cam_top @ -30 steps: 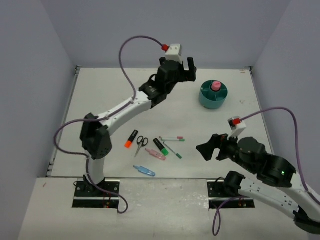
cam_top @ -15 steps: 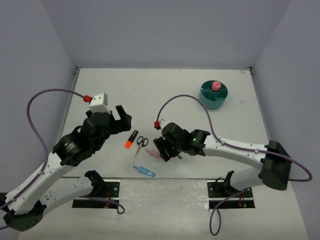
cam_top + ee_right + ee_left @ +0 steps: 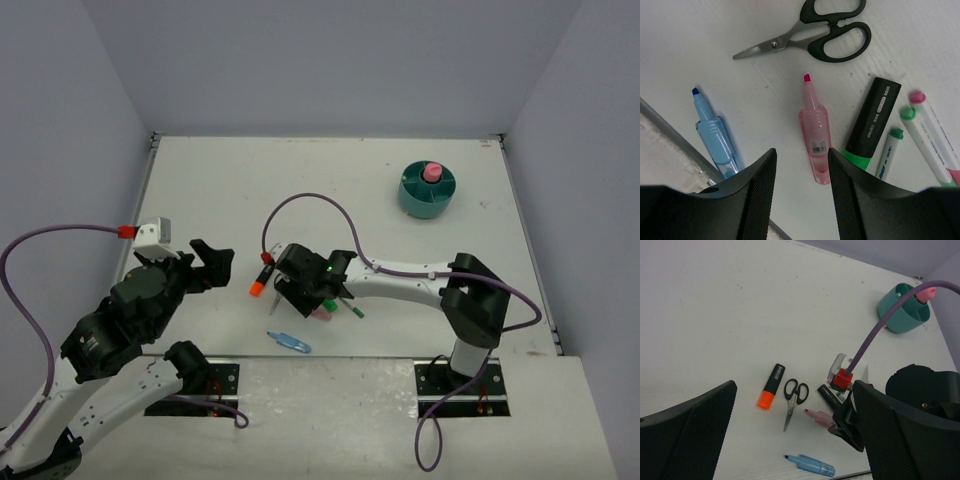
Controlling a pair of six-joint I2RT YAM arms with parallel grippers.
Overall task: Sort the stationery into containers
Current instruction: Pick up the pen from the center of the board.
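Note:
The stationery lies in a cluster near the front. The right wrist view shows black-handled scissors [image 3: 815, 37], a blue highlighter [image 3: 715, 132], a pink highlighter [image 3: 815, 132], a green highlighter [image 3: 872, 122] and thin pens [image 3: 930, 135]. My right gripper [image 3: 802, 165] is low over them, open, its jaws half-narrowed. The pink highlighter's rear end sits between them, close to the right finger, with a gap on the left. My left gripper [image 3: 212, 262] hangs wide open and empty left of the orange highlighter [image 3: 262, 278]. The teal container [image 3: 427, 190] stands at the back right with the pink-capped glue stick [image 3: 431, 172] in it.
The table's front edge with a metal rail [image 3: 670, 125] runs just beside the blue highlighter. The right arm's purple cable [image 3: 300, 205] loops above the cluster. Grey walls close in the table at the left, right and back.
The left arm drew back from beside the container to the near left. The right arm swung left onto the cluster, and its jaws narrowed around the pink highlighter.

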